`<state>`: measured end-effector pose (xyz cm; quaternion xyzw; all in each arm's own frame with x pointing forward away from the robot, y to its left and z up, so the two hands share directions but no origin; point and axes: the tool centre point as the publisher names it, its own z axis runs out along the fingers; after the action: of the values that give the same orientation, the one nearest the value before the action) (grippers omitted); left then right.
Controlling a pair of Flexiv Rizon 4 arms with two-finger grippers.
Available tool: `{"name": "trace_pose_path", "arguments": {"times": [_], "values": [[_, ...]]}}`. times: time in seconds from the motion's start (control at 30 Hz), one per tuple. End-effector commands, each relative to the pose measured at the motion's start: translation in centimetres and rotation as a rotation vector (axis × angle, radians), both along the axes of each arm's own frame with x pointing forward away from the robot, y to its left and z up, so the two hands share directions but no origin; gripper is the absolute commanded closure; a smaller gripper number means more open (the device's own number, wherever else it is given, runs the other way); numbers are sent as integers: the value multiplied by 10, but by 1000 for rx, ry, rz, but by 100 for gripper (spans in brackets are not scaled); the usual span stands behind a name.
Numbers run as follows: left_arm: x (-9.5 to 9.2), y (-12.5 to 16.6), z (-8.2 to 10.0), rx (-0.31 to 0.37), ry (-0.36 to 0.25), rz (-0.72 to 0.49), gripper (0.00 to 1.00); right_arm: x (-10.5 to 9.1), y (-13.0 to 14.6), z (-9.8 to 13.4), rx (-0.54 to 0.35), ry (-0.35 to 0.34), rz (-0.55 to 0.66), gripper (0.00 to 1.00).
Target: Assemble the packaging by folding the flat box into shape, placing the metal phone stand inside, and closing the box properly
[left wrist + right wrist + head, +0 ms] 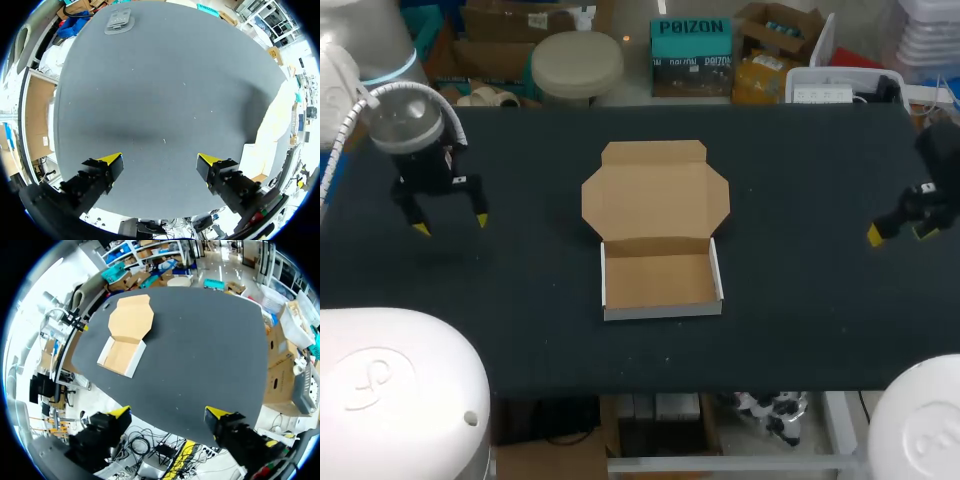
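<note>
A cardboard box (660, 278) sits mid-table, folded into a shallow tray with white outer walls. Its lid (655, 193) lies open and flat behind it. The right wrist view shows the same box (122, 356) well ahead of my right gripper (167, 414), which is open and holds nothing. In the head view my right gripper (899, 233) hangs near the table's right edge. My left gripper (450, 222) hovers left of the box, open over bare table (160, 160). A flat grey metal piece (119, 21), apparently the phone stand, lies far ahead of it near the table's far edge. My left arm hides that piece in the head view.
A dark table top (520, 330) carries everything. Its front edge runs a short way below the tray. One white wall of the box (252, 156) shows beside my left gripper's finger.
</note>
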<state>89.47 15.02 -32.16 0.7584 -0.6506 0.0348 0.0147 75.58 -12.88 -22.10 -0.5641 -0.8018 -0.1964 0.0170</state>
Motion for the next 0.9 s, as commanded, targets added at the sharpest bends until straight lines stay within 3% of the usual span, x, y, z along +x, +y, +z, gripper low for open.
{"name": "trace_pose_path", "arguments": {"times": [0.03,0.5,0.9], "values": [[3,0,1,1,35,-2,0,-1,0,2,-1,4,1,0],[8,-6,0,-4,17,-21,0,-1,0,2,-1,4,1,0],[49,19,-22,21,-3,-28,0,-1,0,2,-1,4,1,0]]}}
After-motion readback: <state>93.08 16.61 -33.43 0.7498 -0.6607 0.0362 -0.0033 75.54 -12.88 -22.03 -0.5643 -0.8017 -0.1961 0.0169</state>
